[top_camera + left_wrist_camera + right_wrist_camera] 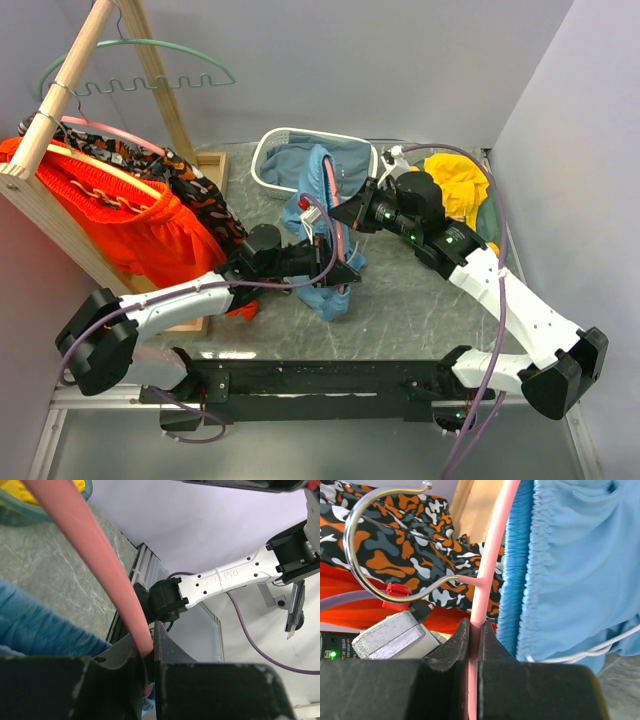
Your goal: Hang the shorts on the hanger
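The pink hanger (331, 205) is held above the table's middle by both grippers, and the light blue shorts (318, 180) drape over it and hang down to the table. My left gripper (337, 268) is shut on the hanger's lower end. In the left wrist view the pink bar (90, 555) runs into the closed jaws of that gripper (148, 652), with the shorts' fabric (40, 625) beside it. My right gripper (352, 214) is shut on the hanger's arm (490, 555), closing (474, 630) just below the silver hook (365, 575). The shorts' waistband (540, 570) and white drawstring hang to the right.
A wooden rack (60, 110) at left carries a green hanger (140, 60), bright orange shorts (110, 220) and a camouflage garment (190, 190). A white basket (266, 160) sits behind the shorts. A yellow garment (455, 190) lies at the back right.
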